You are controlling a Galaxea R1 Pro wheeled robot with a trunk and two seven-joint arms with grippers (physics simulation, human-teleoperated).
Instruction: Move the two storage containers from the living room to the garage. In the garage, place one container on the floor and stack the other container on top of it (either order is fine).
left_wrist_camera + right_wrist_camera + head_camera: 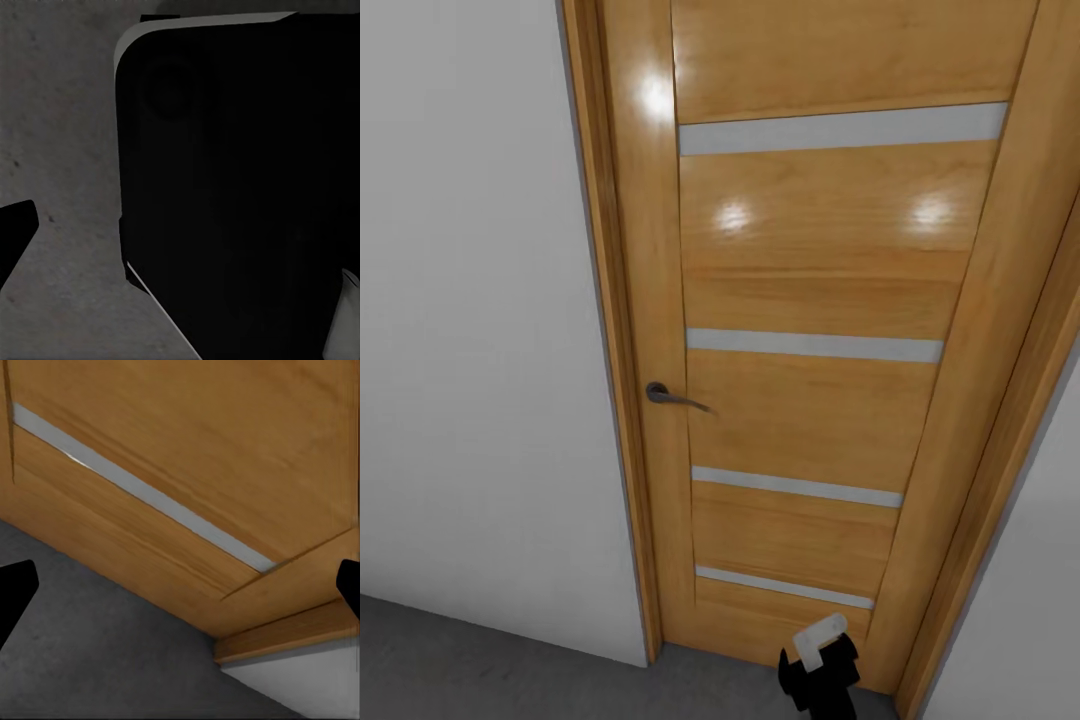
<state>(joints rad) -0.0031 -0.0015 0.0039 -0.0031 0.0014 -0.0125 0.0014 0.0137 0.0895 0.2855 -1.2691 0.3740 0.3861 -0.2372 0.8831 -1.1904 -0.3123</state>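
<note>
Facing closed wooden door [810, 330] with grey handle [665, 396], standing on the floor [480, 650]; right gripper [180, 585] spread wide and empty, left grip unreadable, containers nowhere visible — stacking looking undone.

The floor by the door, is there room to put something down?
Yes: bare grey floor lies along the white wall, left of the wooden door. It gets tight at the door's foot, where the right gripper hangs close to the frame.
</note>
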